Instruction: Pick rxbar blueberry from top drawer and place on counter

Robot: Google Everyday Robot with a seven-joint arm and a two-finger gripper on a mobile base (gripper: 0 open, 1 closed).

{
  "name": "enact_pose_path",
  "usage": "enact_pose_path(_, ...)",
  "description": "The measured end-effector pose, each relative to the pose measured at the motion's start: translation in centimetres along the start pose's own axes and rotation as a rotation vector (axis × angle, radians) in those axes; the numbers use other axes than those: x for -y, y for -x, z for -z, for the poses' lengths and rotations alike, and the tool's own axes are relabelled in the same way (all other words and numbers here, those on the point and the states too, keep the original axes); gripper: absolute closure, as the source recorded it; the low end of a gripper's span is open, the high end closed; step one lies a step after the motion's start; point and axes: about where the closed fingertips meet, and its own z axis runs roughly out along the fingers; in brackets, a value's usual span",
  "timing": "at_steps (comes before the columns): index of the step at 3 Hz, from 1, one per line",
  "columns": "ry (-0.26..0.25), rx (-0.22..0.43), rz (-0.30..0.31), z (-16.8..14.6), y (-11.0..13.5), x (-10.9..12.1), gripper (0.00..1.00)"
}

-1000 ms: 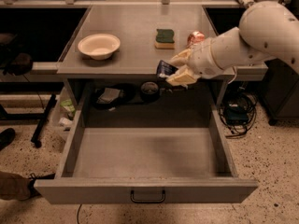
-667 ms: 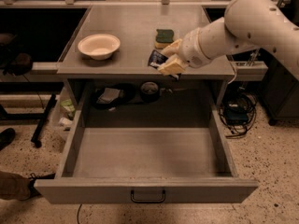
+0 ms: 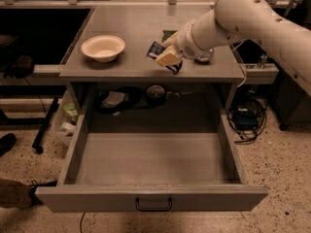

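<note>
My gripper (image 3: 166,58) is above the front middle of the counter (image 3: 131,28) and is shut on the rxbar blueberry (image 3: 156,50), a dark blue wrapper with white lettering held tilted just above the grey top. The white arm reaches in from the upper right. The top drawer (image 3: 151,159) is pulled fully open below, its flat grey floor bare, with a dark handle (image 3: 153,205) on the front panel.
A white bowl (image 3: 103,47) sits on the counter's left. The arm hides most of a sponge (image 3: 168,33) and a can (image 3: 203,58) on the counter's right. Dark items lie in the cabinet behind the drawer (image 3: 155,93). Cables lie on the floor at right (image 3: 245,120).
The gripper has carried the bar leftward and farther over the counter, from the right front edge toward the middle. The drawer and bowl have not moved.
</note>
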Motion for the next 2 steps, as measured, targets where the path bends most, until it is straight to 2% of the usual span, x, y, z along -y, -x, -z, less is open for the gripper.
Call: enact_pose_path(2,-0.014,-0.02,-0.084,-3.0,-0.5,2.8,1.0)
